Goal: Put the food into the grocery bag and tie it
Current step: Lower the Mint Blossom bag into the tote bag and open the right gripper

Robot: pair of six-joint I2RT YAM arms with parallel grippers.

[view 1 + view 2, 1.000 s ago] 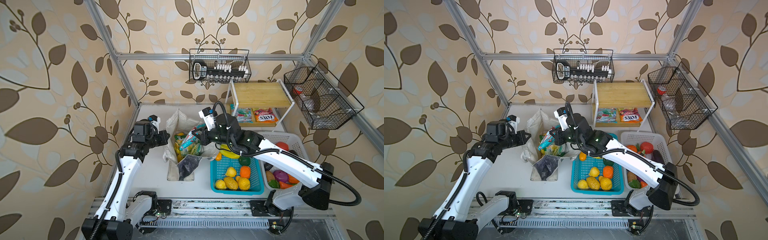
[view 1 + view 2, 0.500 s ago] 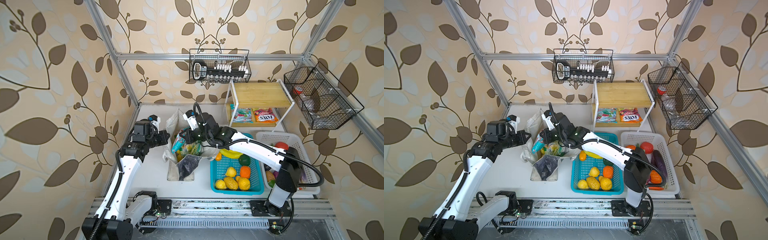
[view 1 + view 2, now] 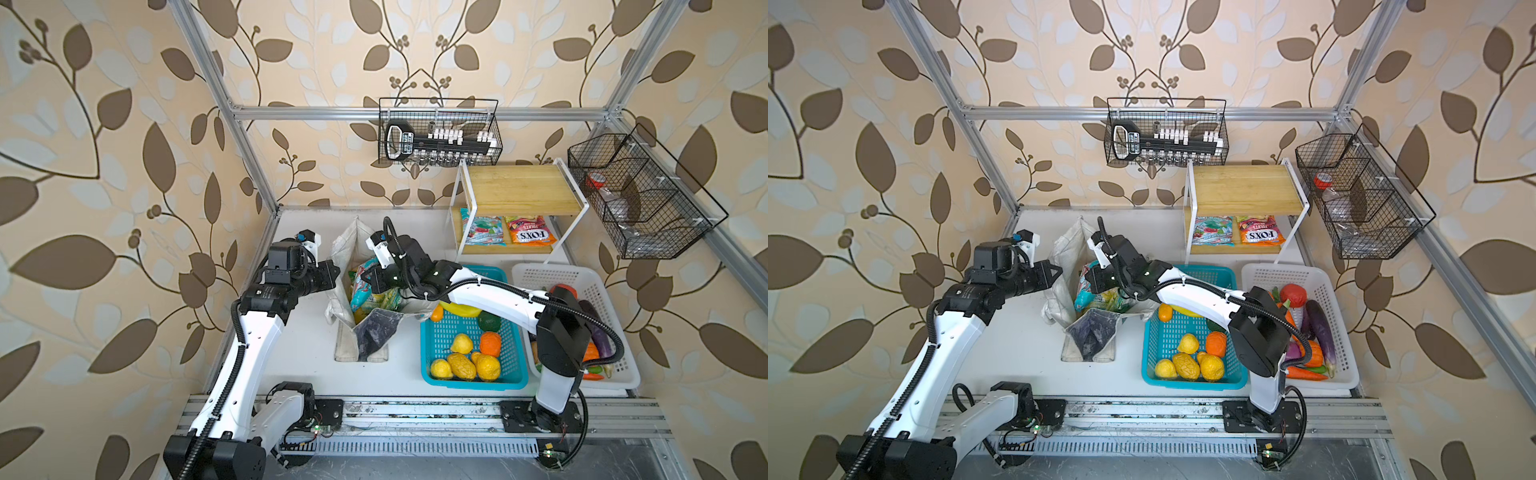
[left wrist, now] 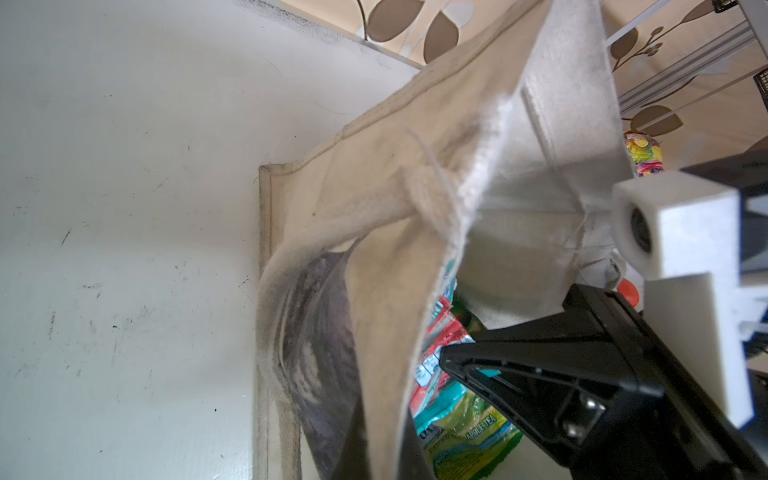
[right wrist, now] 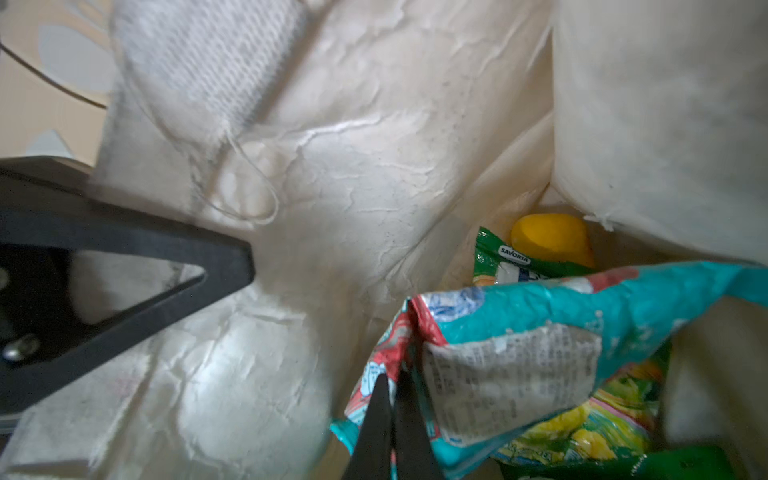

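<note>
Pinching teal packet [image 5: 540, 299] — right fingers [image 5: 376, 419] inside grocery bag [image 5: 353, 166].

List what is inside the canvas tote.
Inside the canvas tote: a teal snack packet pinched by the right gripper, a green packet, a yellow-green packet and a yellow toy piece. Anything beneath them is covered.

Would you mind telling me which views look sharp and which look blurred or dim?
Both top views: sharp and evenly lit. Left wrist: bright, but the canvas tote is soft at its near edge. Right wrist: dim inside the tote, white handle blurred, teal snack packet sharper.
</note>
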